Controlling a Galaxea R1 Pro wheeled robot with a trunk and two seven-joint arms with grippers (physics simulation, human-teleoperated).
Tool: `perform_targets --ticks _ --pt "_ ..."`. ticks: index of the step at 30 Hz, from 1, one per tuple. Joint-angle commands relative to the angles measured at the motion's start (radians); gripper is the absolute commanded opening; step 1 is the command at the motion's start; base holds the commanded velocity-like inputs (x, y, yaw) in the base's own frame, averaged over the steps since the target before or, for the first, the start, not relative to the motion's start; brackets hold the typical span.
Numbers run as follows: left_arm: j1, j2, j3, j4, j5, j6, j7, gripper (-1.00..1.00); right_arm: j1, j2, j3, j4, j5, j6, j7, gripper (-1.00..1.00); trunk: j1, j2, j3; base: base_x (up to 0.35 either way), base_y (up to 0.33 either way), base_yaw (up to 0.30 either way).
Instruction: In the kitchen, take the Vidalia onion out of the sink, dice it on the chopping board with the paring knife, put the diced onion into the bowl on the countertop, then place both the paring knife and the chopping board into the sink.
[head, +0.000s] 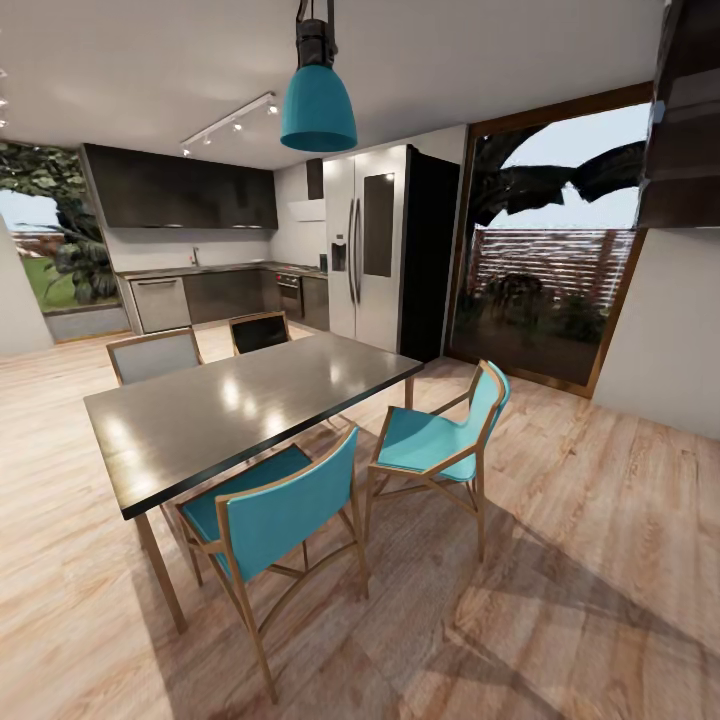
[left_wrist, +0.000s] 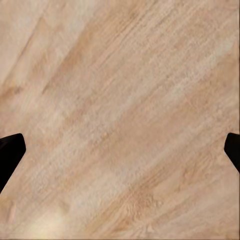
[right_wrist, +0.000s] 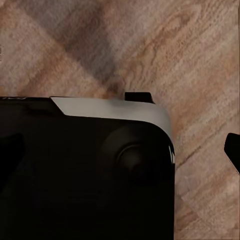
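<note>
The kitchen lies far off at the back left in the head view, where the grey countertop (head: 215, 269) runs over dark cabinets. The sink's tap is small but visible on the back counter. The Vidalia onion, chopping board, paring knife and bowl are out of view. In the left wrist view my left gripper (left_wrist: 120, 155) hangs open over bare wooden floor, one dark fingertip (left_wrist: 9, 152) at each side edge. My right gripper (right_wrist: 120, 155) is open above the floor and my own black base (right_wrist: 85, 175), with one fingertip (right_wrist: 233, 150) at the frame's edge.
A large glossy dining table (head: 240, 400) stands between me and the kitchen. Teal chairs (head: 280, 515) (head: 445, 435) line its near side, and two more chairs (head: 155, 355) its far side. A steel fridge (head: 370, 245) stands at the back, a glass door (head: 545, 260) to its right. Open wooden floor (head: 600, 560) spreads to the right.
</note>
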Motion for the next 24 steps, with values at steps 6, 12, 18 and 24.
perform_targets --ticks 6,12,18,24 --pt "0.001 -0.183 -0.005 -0.299 -0.004 0.398 -0.03 1.0 -0.001 0.001 -0.001 -0.035 0.0 -0.003 0.0 1.0 0.0 0.0 -0.001 0.0 0.0 0.0" --pt "0.001 -0.338 -0.007 -0.426 -0.005 0.443 -0.034 1.0 -0.001 0.0 0.0 -0.094 0.0 -0.029 0.0 1.0 0.0 0.0 -0.001 0.0 0.0 0.0" --pt "0.001 -0.373 -0.001 -0.307 -0.004 0.094 -0.032 1.0 -0.001 0.0 -0.001 -0.152 0.0 -0.093 -0.001 1.0 0.0 0.0 -0.001 0.0 0.0 0.0" --pt "0.001 -0.378 0.004 -0.041 -0.003 -0.499 -0.001 1.0 -0.001 0.0 -0.001 -0.301 0.0 -0.122 -0.002 1.0 0.0 0.0 -0.001 0.0 0.0 0.0"
